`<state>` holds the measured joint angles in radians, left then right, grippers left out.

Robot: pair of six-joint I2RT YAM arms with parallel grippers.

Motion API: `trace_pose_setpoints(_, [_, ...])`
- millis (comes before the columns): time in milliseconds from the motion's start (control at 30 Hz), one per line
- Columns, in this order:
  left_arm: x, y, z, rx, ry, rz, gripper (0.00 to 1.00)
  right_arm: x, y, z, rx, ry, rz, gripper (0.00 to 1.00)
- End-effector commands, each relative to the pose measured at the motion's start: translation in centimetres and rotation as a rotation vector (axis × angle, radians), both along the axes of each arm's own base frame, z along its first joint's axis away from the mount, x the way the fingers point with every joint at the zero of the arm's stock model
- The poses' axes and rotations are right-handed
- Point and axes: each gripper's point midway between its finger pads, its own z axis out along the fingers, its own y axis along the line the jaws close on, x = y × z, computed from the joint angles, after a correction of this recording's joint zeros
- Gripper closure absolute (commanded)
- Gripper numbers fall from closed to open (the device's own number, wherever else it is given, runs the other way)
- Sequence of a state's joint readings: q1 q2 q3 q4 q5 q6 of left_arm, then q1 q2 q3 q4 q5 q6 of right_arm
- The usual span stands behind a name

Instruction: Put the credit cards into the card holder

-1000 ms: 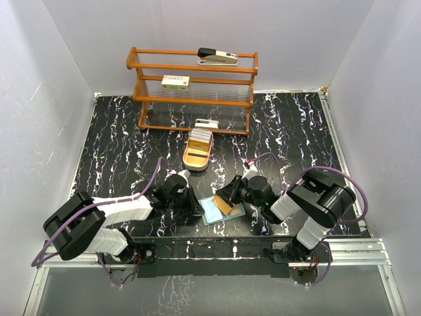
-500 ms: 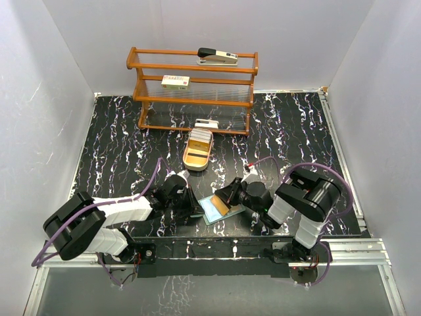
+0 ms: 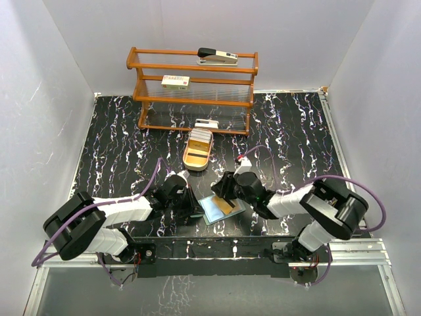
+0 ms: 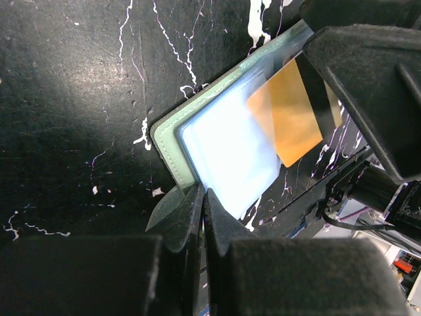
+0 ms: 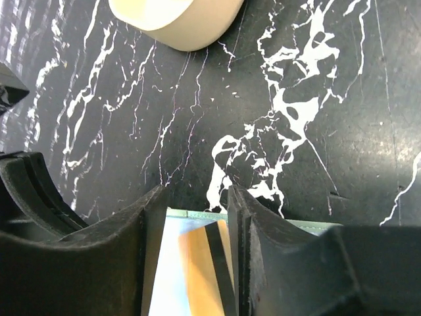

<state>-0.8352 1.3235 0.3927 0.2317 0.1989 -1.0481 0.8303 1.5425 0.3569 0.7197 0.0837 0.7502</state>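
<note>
Right arm has barely moved since a second ago, so your right tool (image 3: pixel 222 188) still sits over the far edge of the card holder (image 3: pixel 212 212), but its jaws have come apart.

Progress-wise: one gold-orange card (image 4: pixel 293 112) with a black stripe lies angled on the right half of the open holder. From the left wrist view it looks partly tucked under the clear pocket, but you can't really tell if it's seated all the way. I'd call that one card roughly in, not done. More credit cards (image 3: pixel 200 138) look stacked in the tan tray (image 3: pixel 189 160) just beyond the holder, so most of the job seems to be left.

Right tool: jaws apart, straddling the far end of that card, and they don't look like they're pinching it. Left tool (image 4: pixel 202 209): fingers pressed together on the holder's left edge, clamping it so it stays open. The holder itself lies flat on the table (image 3: pixel 118 151), between your two tools.
</note>
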Motion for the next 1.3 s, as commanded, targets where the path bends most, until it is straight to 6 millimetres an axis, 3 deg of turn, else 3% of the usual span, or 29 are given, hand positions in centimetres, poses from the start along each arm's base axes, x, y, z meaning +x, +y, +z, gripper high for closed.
trace_pose_setpoints(0, [-0.4, 0.2, -0.2, 0.012, 0.005, -0.012, 1.00, -0.6, -0.5, -0.1, -0.183, -0.004, 0.113, 0.58])
trace_pose_setpoints(67, [-0.5, 0.2, -0.2, 0.012, 0.004, -0.012, 1.00, -0.7, -0.8, 0.3, -0.221, -0.002, 0.140, 0.56])
trace_pose_setpoints(100, [-0.4, 0.2, 0.0, 0.012, 0.001, -0.011, 0.93, -0.7, -1.3, 1.2, -0.257, -0.003, 0.175, 0.55])
trace_pose_setpoints(233, [0.0, 0.2, 0.9, 0.016, -0.023, -0.008, 0.81, -1.1, -2.3, 2.0, -0.293, 0.029, 0.241, 0.54])
trace_pose_setpoints(467, [0.5, -0.1, 1.6, 0.005, -0.047, -0.001, 0.76, -2.1, -2.7, 2.6, -0.268, 0.090, 0.353, 0.50])
trace_pose_setpoints(733, [0.2, -0.1, 0.9, 0.010, -0.029, -0.005, 0.79, -4.2, -2.7, 1.3, -0.219, 0.180, 0.378, 0.54])
trace_pose_setpoints(1000, [1.7, -1.4, 3.9, -0.010, -0.088, -0.024, 0.85, -4.7, -3.2, 0.7, -0.228, 0.225, 0.362, 0.54])
trace_pose_setpoints(1067, [2.1, -2.0, 4.3, -0.018, -0.095, -0.034, 0.92, -4.9, -3.3, 0.2, -0.233, 0.243, 0.355, 0.54])
trace_pose_setpoints(1133, [2.3, -2.5, 4.1, -0.017, -0.088, -0.045, 0.98, -4.9, -3.3, 0.0, -0.230, 0.254, 0.347, 0.54])
trace_pose_setpoints(1267, [2.9, -3.3, 3.2, -0.011, -0.083, -0.055, 1.00, -5.2, -3.4, -0.2, -0.209, 0.262, 0.336, 0.54])
